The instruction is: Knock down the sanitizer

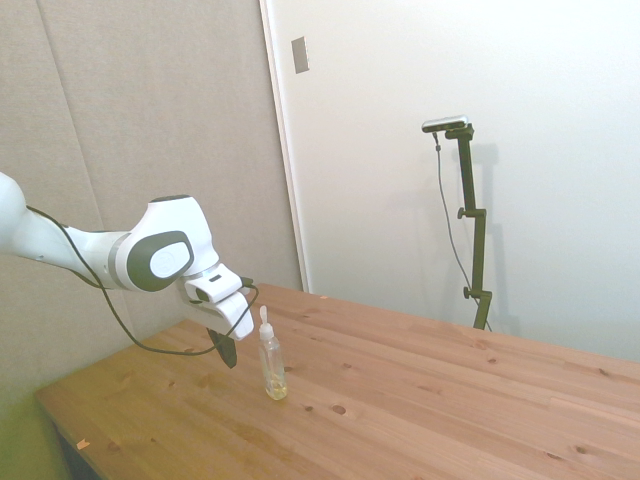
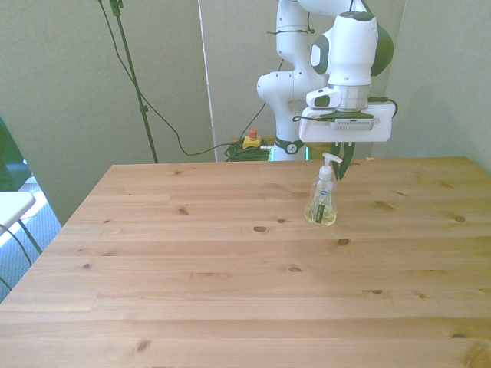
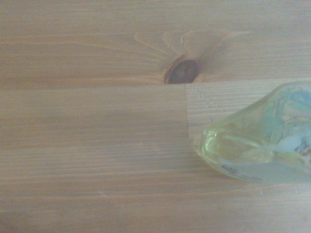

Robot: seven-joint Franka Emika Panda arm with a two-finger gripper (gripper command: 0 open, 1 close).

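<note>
Wooden table point(image 1: 420, 400), bare but for the sanitizer point(image 1: 271, 362), upright near the robot's edge, a little yellowish liquid at its base. Arm angled low, wrist tilted, probably to sweep sideways at the bottle's upper half. Gripper point(image 1: 228, 350) just beside the bottle's neck, holding nothing; fingers look close together, contact not discernible.

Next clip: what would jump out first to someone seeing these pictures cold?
A lone sanitizer stands upright on the wooden table, toward the far edge and the front view's right, with a little yellowish liquid at its bottom. The white arm's gripper hangs just behind the bottle's white pump top, fingers pointing down. Close up, the wrist view shows the bottle's clear base near a dark knot in the wood.
</note>
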